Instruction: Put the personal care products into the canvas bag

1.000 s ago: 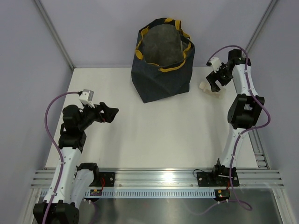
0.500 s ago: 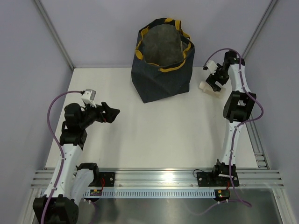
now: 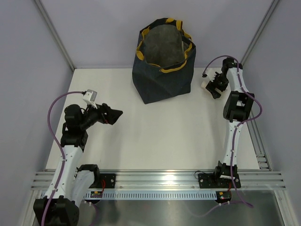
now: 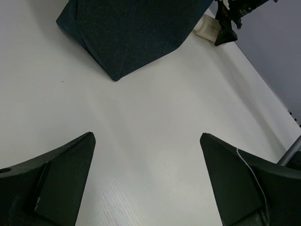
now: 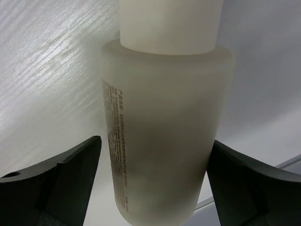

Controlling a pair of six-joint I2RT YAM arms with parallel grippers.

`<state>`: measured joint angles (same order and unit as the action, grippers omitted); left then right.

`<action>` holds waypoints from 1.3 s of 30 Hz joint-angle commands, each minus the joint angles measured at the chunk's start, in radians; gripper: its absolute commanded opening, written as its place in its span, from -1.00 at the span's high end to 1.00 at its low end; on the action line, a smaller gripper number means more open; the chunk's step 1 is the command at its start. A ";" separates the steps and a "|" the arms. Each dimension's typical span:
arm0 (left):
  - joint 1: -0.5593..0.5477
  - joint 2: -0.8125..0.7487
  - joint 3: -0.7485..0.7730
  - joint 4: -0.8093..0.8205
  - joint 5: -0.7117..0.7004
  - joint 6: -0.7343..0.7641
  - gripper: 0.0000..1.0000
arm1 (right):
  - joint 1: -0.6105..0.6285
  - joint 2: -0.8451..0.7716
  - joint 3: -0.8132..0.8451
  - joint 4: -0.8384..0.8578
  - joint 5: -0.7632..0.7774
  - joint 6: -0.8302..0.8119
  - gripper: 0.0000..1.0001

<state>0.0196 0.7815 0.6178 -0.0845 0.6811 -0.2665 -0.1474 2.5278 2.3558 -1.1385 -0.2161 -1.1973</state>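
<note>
I am seeing the cream bottle (image 5: 162, 122) lying by the table's (image 3: 155, 141) far right edge, close to the side wall and just right of the bag (image 3: 162, 61), which is standing upright at the far middle. My right tool (image 3: 215, 86) is sitting spread wide astride the bottle, fingers (image 5: 51, 188) not touching it. My left tool (image 4: 146, 137) is hanging open above the white table, well apart from the bag.
</note>
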 commanded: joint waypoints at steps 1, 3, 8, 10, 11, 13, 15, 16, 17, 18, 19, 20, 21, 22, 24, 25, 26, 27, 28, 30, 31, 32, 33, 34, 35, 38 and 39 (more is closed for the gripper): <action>0.000 0.015 -0.023 0.153 0.099 -0.078 -0.98 | 0.008 0.032 0.008 -0.053 0.000 0.007 -0.83; -0.004 0.039 -0.024 0.193 0.141 -0.128 -0.98 | 0.008 0.035 0.008 -0.060 -0.011 0.022 -0.54; -0.137 0.117 -0.023 0.316 0.060 -0.306 -0.98 | 0.006 -0.007 -0.062 -0.027 -0.035 0.077 0.33; -0.219 0.148 -0.030 0.383 0.006 -0.370 -0.98 | 0.005 -0.037 -0.101 0.003 -0.045 0.088 0.54; -0.309 0.168 -0.027 0.394 -0.068 -0.382 -0.98 | 0.000 -0.067 -0.125 0.003 -0.057 0.106 0.59; -0.387 0.234 -0.017 0.426 -0.144 -0.433 -0.98 | -0.006 -0.106 -0.141 -0.006 -0.106 0.126 0.71; -0.467 0.312 -0.013 0.495 -0.233 -0.529 -0.98 | -0.020 -0.173 -0.162 -0.029 -0.175 0.163 0.77; -0.490 0.341 -0.012 0.524 -0.274 -0.568 -0.98 | -0.024 -0.223 -0.185 -0.038 -0.201 0.189 0.82; -0.530 0.373 -0.010 0.558 -0.293 -0.604 -0.98 | -0.030 -0.248 -0.203 -0.044 -0.230 0.203 0.84; -0.547 0.439 -0.007 0.590 -0.307 -0.673 -0.97 | -0.038 -0.277 -0.223 -0.049 -0.288 0.220 0.87; -0.566 0.475 -0.001 0.647 -0.322 -0.706 -0.98 | -0.041 -0.303 -0.272 -0.055 -0.317 0.234 0.89; -0.601 0.510 0.025 0.675 -0.339 -0.733 -0.98 | -0.043 -0.354 -0.303 -0.059 -0.347 0.261 0.95; -0.618 0.545 0.042 0.719 -0.344 -0.772 -0.98 | -0.043 -0.382 -0.332 -0.064 -0.400 0.274 0.99; -0.636 0.612 0.062 0.733 -0.354 -0.789 -0.97 | -0.043 -0.406 -0.402 -0.064 -0.431 0.286 1.00; -0.687 0.674 0.131 0.740 -0.370 -0.815 -0.98 | -0.044 -0.487 -0.478 -0.050 -0.517 0.323 1.00; -0.702 0.729 0.157 0.740 -0.377 -0.818 -0.98 | -0.044 -0.512 -0.553 -0.044 -0.538 0.334 1.00; -0.730 0.752 0.178 0.735 -0.383 -0.823 -0.98 | -0.044 -0.561 -0.590 -0.035 -0.563 0.356 1.00; -0.739 0.777 0.219 0.726 -0.388 -0.830 -0.98 | -0.044 -0.583 -0.622 -0.032 -0.612 0.364 1.00; -0.751 0.817 0.238 0.720 -0.402 -0.833 -0.98 | -0.044 -0.624 -0.686 -0.032 -0.637 0.369 1.00; -0.777 0.851 0.275 0.665 -0.428 -0.850 -0.97 | -0.044 -0.664 -0.748 -0.033 -0.721 0.383 1.00; -0.785 0.867 0.308 0.651 -0.445 -0.855 -0.98 | -0.044 -0.679 -0.803 -0.040 -0.750 0.383 1.00; -0.800 0.895 0.322 0.644 -0.451 -0.858 -0.97 | -0.044 -0.711 -0.826 -0.047 -0.810 0.384 1.00; -0.807 0.906 0.335 0.646 -0.454 -0.870 -0.98 | -0.044 -0.725 -0.848 -0.064 -0.837 0.383 1.00; -0.820 0.923 0.350 0.649 -0.456 -0.875 -0.97 | -0.044 -0.751 -0.886 -0.073 -0.885 0.380 1.00; -0.823 0.929 0.356 0.651 -0.451 -0.878 -0.97 | -0.044 -0.767 -0.904 -0.078 -0.900 0.380 1.00; -0.830 0.924 0.356 0.654 -0.427 -0.867 -0.98 | -0.044 -0.857 -0.946 -0.081 -0.950 0.398 1.00; -0.830 0.905 0.350 0.644 -0.422 -0.829 -0.98 | -0.044 -0.888 -0.951 -0.060 -0.956 0.418 1.00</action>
<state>-0.8043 1.7061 0.9401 0.5217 0.2806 -1.1255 -0.1947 1.7878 1.4025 -1.1995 -0.9688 -0.8223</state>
